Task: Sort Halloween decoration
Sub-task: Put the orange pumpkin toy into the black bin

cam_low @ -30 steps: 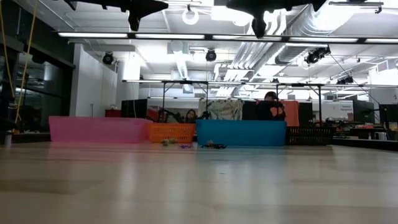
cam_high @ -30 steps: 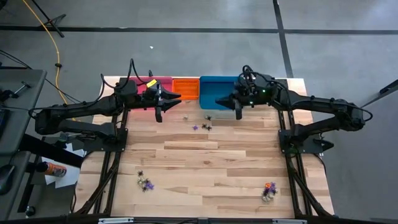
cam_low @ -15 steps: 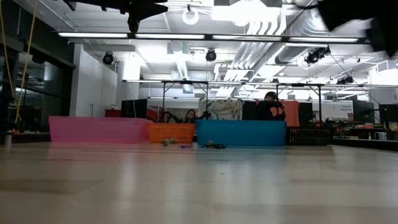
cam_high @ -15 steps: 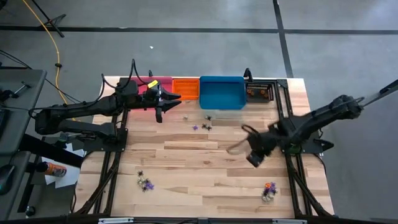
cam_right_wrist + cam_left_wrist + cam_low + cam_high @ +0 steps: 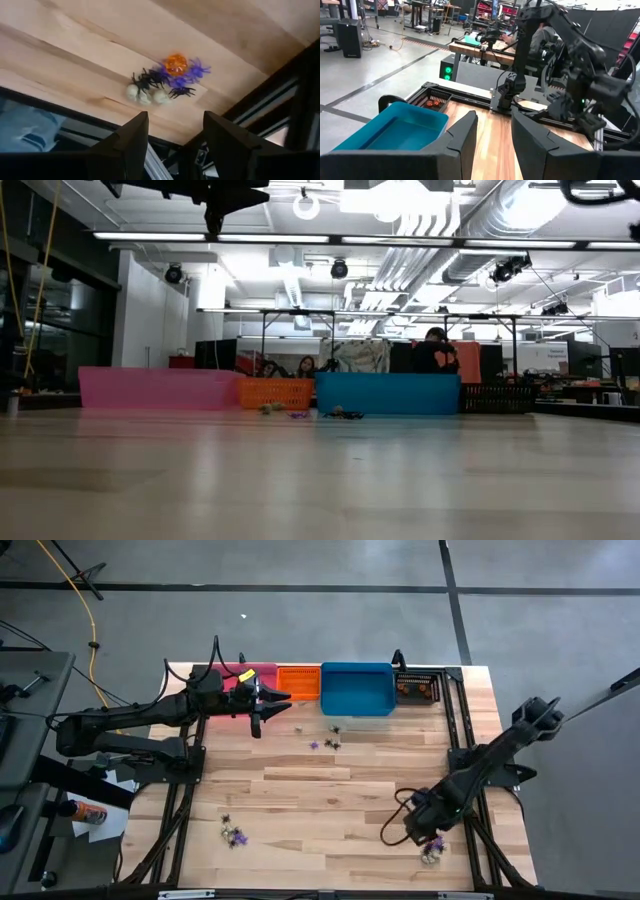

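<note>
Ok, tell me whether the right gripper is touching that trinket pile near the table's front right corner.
Apart. The right wrist view shows the right gripper open, with bare wood between its fingers and the trinket pile.

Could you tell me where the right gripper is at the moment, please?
In the high view the right gripper hangs, jaws open, over the table's near right corner, beside a small cluster of trinkets.

Trinkets point(image 5: 325, 741) near the blue bin point(image 5: 356, 688) include small toy spiders.
</note>
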### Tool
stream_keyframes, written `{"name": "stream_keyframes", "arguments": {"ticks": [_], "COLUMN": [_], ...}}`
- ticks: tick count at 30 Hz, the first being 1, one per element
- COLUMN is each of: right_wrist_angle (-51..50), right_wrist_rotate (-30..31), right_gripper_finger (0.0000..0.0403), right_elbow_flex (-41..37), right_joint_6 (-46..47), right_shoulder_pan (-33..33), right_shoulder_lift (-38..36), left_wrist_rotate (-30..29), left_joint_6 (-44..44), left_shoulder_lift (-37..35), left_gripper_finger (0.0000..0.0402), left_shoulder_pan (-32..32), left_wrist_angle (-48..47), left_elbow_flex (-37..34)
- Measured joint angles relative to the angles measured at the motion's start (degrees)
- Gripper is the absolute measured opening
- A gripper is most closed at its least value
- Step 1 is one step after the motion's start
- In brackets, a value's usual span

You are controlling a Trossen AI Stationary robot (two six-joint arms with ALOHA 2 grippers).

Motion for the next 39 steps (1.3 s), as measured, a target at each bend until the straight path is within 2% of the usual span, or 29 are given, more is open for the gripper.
{"name": "stream_keyframes", "arguments": {"ticks": [5, 8, 12, 19, 26, 33, 39], "right_wrist_angle": [15.93, 19.99, 22.83, 25.31, 32.29, 34.42, 34.26], "right_wrist_rotate": [-2.51, -1.91, -1.26, -0.75, -2.67, -2.72, -2.7], "right_gripper_finger": [0.0184, 0.0184, 0.0183, 0.0183, 0.0183, 0.0183, 0.0183], "right_elbow_flex": [-8.34, -13.15, -15.77, -18.54, -23.17, -24.14, -24.14], "right_joint_6": [2.15, 6.65, 10.76, 12.48, 15.79, 16.76, 16.05], "right_shoulder_pan": [-0.02, -0.02, -0.02, -0.02, -0.02, -0.02, -0.02], "right_shoulder_lift": [1.81, 0.3, -1.47, -1.49, -1.47, -1.47, -1.47], "left_wrist_rotate": [0.0, 0.0, -0.02, -0.18, -0.61, -0.75, -3.87], "left_joint_6": [0.0, 0.07, 0.5, 0.48, -0.42, -0.46, -0.46], "left_shoulder_lift": [0.0, 0.0, 0.0, 0.0, 0.0, 0.0, 0.0], "left_gripper_finger": [0.0108, 0.0108, 0.0108, 0.0108, 0.0108, 0.0108, 0.0108], "left_shoulder_pan": [0.0, 0.0, 0.0, 0.0, -0.02, -0.02, -0.02], "left_wrist_angle": [0.01, 0.03, 0.05, 0.04, 0.03, 0.03, 0.01], "left_elbow_flex": [0.0, 0.0, 0.0, 0.0, 0.0, 0.0, 0.0]}}
